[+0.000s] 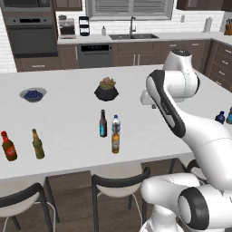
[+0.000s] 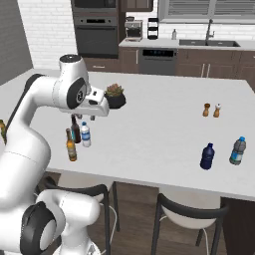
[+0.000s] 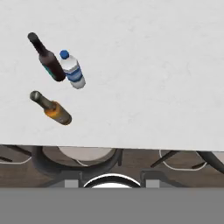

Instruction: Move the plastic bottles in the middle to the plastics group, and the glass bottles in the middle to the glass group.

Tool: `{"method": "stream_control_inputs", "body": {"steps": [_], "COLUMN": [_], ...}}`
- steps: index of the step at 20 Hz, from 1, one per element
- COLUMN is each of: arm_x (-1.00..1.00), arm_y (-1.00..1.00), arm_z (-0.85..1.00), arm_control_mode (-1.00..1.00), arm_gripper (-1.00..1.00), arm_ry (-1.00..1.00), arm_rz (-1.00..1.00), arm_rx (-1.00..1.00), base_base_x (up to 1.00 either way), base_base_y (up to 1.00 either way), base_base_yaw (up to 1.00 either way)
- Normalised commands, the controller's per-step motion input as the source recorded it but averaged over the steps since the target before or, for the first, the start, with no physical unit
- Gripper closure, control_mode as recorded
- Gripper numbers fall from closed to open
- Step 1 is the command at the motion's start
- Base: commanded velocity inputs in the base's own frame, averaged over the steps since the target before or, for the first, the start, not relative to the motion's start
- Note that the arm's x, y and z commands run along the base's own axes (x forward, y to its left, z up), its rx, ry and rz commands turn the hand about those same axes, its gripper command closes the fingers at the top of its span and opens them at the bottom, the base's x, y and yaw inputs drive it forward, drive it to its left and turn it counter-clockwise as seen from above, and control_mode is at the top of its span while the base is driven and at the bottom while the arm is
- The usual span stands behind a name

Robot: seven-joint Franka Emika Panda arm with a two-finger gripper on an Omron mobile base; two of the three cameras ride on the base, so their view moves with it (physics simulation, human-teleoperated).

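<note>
The small clear plastic water bottle with blue cap and pale blue label (image 1: 116, 123) stands upright near the middle of the white worktop (image 1: 68, 113), toward its near edge. Just beside it, on its left in the left base view, stands the dark brown long-necked glass beer bottle with blue label (image 1: 103, 124); I cannot tell whether the two touch. The amber long-necked glass beer bottle with yellowish label (image 1: 116, 140) stands slightly nearer the near edge, close to the water bottle.

In my hand view only the amber bottle stands apart; the water bottle (image 3: 72, 70) and dark brown bottle (image 3: 47, 58) show no clear gap between them.

The squat brown bottle with red cap and red label (image 1: 8, 147) and the slim olive-green long-necked bottle with yellow label (image 1: 38, 144) stand side by side near the worktop's near left edge, well apart from the middle trio.

The dark blue opaque rounded plastic bottle (image 2: 207, 156) and the bluish grey bottle with blue cap (image 2: 238, 151) stand near the near right edge, also well apart.

My end effector (image 2: 85, 117) hangs above the worktop, over the area of the middle bottles, holding nothing; I cannot tell how far its fingers are parted.

Further back on the worktop: a dark planter with a succulent (image 1: 107, 89), a grey bowl of dark blue berries (image 1: 32, 94), and two small shakers (image 2: 211, 110).
</note>
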Motion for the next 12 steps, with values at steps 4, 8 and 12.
{"method": "stream_control_inputs", "body": {"steps": [4,8,12], "arm_x": [-0.11,-0.29,-0.09], "arm_y": [0.0,0.41,0.83], "arm_z": [0.0,-0.11,-0.23], "arm_control_mode": [-1.0,-1.0,-1.0], "arm_gripper": [-1.0,-1.0,-1.0], "arm_ry": [0.0,-0.13,-0.16], "arm_rz": [0.0,0.01,0.0], "arm_rx": [0.0,-0.01,-0.09], "base_base_x": [0.0,0.0,0.0], "base_base_y": [0.0,0.0,0.0], "base_base_yaw": [0.0,0.0,0.0]}}
